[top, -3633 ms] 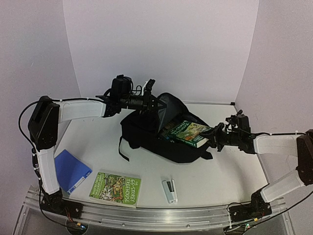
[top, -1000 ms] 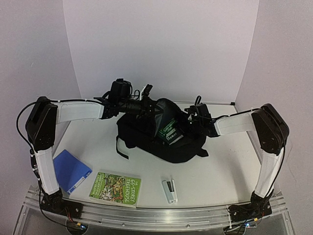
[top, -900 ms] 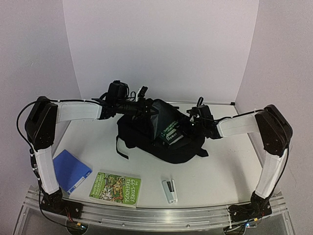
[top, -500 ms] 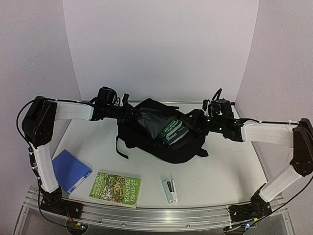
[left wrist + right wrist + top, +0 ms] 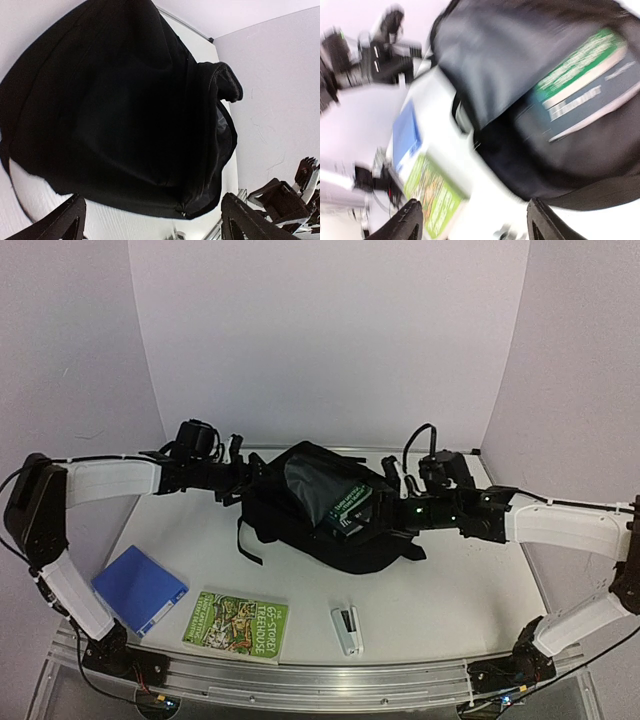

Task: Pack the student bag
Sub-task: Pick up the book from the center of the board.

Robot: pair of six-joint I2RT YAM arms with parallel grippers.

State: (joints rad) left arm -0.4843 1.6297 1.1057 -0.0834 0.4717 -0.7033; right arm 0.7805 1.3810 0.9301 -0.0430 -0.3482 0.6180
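The black student bag [image 5: 320,525] lies at the middle back of the table, its mouth open, and it fills the left wrist view [image 5: 125,110]. A green-and-dark book [image 5: 350,507] sticks out of that mouth [image 5: 580,75]. My left gripper [image 5: 243,480] is open just left of the bag, its fingers [image 5: 70,225] spread wide with only table between them. At the bag's right end my right gripper [image 5: 393,492] is open too, apart from the book. In the blurred right wrist view [image 5: 477,225] nothing is between its fingers.
A green book [image 5: 237,625] lies at the front left, with a blue notebook [image 5: 140,588] to its left. A white stapler [image 5: 347,628] lies at the front middle. White walls close in the back and both sides.
Both grippers have opened. The left one let go of the bag's flap and drew back left, and the flap dropped. The right one moved left and up, leaving the book in the bag's mouth.
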